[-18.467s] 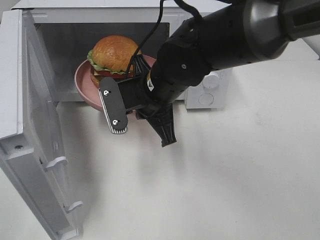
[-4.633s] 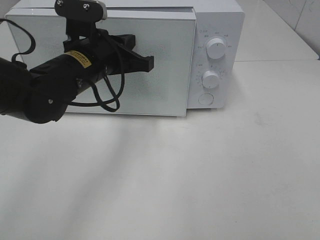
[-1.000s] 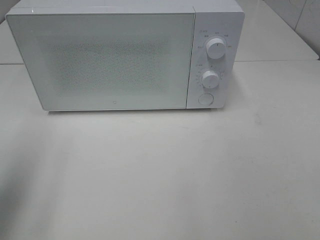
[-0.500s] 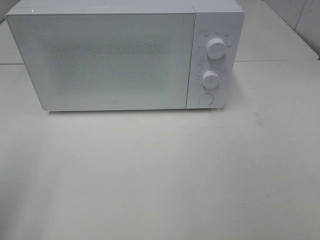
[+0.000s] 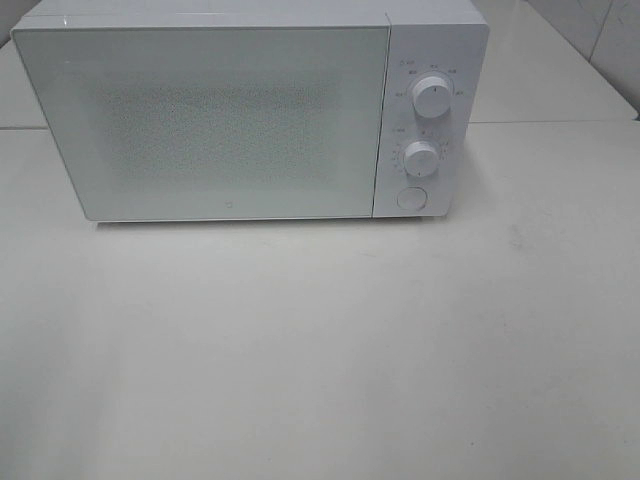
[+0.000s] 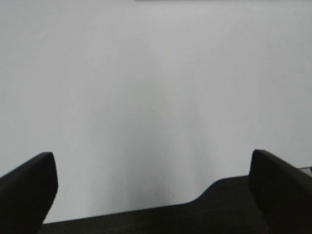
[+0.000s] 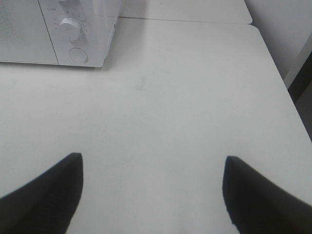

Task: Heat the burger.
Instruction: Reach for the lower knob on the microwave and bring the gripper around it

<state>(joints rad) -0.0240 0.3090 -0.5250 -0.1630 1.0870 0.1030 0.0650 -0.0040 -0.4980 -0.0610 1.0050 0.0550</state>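
Withdrawn from the microwave (image 5: pixel 250 120), left pincer (image 6: pixel 152 158) and right pincer (image 7: pixel 152 160) gape empty.

White matte tabletop (image 5: pixel 320 350) under soft even light, pale tiled surface (image 5: pixel 612 40) beyond its far right corner

microwave (image 5: pixel 250 115): white, standing on the bench (image 5: pixel 330 350)
door (image 5: pixel 200 120): frosted, shut
upper knob (image 5: pixel 432 97): above lower knob (image 5: pixel 421 159), right of door
button (image 5: pixel 411 198): round, below both
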